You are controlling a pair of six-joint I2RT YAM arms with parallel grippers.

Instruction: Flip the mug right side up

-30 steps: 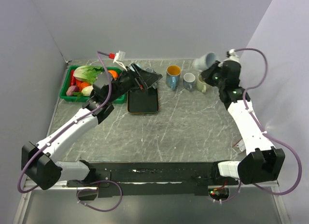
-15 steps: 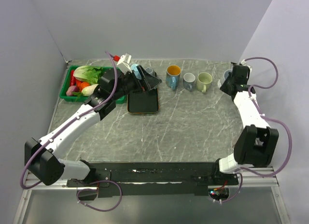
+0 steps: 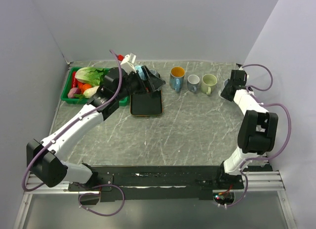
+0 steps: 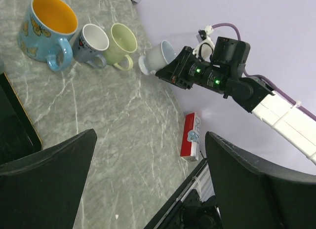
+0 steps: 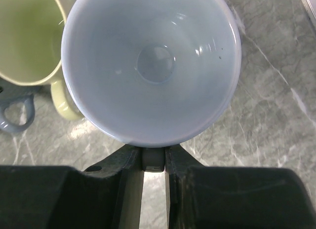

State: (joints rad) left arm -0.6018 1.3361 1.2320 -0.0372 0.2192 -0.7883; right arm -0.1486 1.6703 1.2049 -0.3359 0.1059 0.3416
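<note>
The pale blue mug [image 5: 153, 66] is mouth up, its empty inside facing the right wrist camera. My right gripper [image 5: 153, 161] is shut on its handle. In the top view the mug [image 3: 229, 83] is at the far right of the table, beside the pale green mug [image 3: 208, 83], with the right gripper [image 3: 227, 91] against it. In the left wrist view the mug [image 4: 159, 55] leans slightly, low over the table; I cannot tell if it touches. My left gripper [image 3: 150, 82] is open and empty, raised over the back left, and also shows in its wrist view [image 4: 150, 140].
A blue butterfly mug [image 3: 177, 77] and a small white mug [image 3: 193, 82] stand left of the green mug. A black tray [image 3: 146, 103] lies below the left gripper. A green bin of vegetables [image 3: 89, 83] is at the back left. A red box [image 4: 191, 136] lies at the right edge.
The right arm swung the mug from high and tilted behind the row of mugs down to the far right, mouth up. The left arm shifted only slightly.
</note>
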